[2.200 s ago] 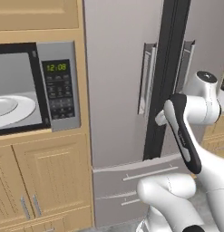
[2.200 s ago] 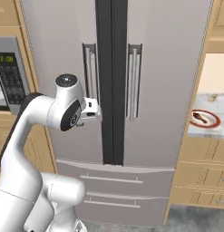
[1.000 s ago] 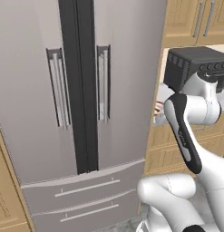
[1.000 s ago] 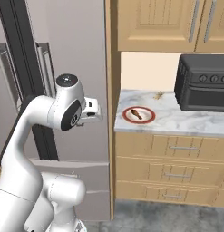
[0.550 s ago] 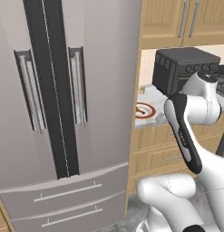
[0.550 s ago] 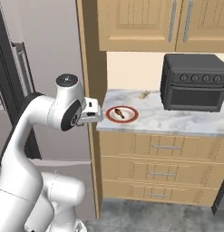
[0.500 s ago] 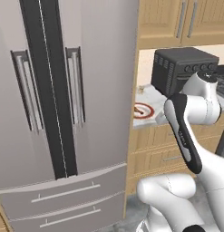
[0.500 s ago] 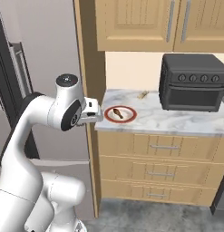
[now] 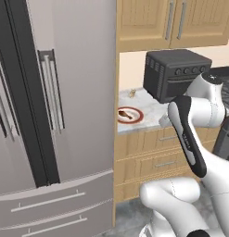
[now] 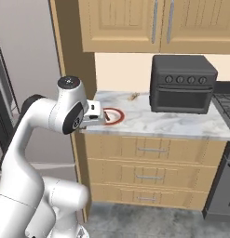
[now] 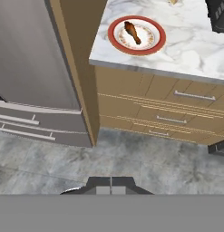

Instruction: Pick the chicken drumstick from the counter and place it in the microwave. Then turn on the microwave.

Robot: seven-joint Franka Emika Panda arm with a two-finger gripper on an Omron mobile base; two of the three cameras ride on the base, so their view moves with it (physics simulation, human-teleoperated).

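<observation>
The chicken drumstick [image 11: 132, 31] is a small reddish-brown piece lying on a red-rimmed plate [image 11: 114, 27] near the left end of the marbled counter [image 11: 195, 50]. From the left base view, the drumstick [image 9: 125, 114] and its plate [image 9: 136, 116] sit on the counter [image 9: 150, 110] beside the fridge. My gripper [image 11: 111, 181] is shut with nothing in it, held in the air in front of the counter's edge and well short of the plate. In the right base view the gripper [image 10: 94, 113] hangs just left of the plate [image 10: 117, 116]. The microwave is out of view.
A black toaster oven [image 10: 181, 83] with knobs stands at the back right of the counter [image 10: 172, 123]. A small tan object [image 10: 133, 96] lies near the wall. A tall steel fridge [image 9: 51, 115] stands to the left, and a wooden side panel [image 11: 79, 68] separates it from the drawers [image 11: 177, 113].
Both base views have slid rightward: the base has driven past the fridge, so the counter and plate now sit nearer the middle. The arm's pose is unchanged and the gripper stays shut.
</observation>
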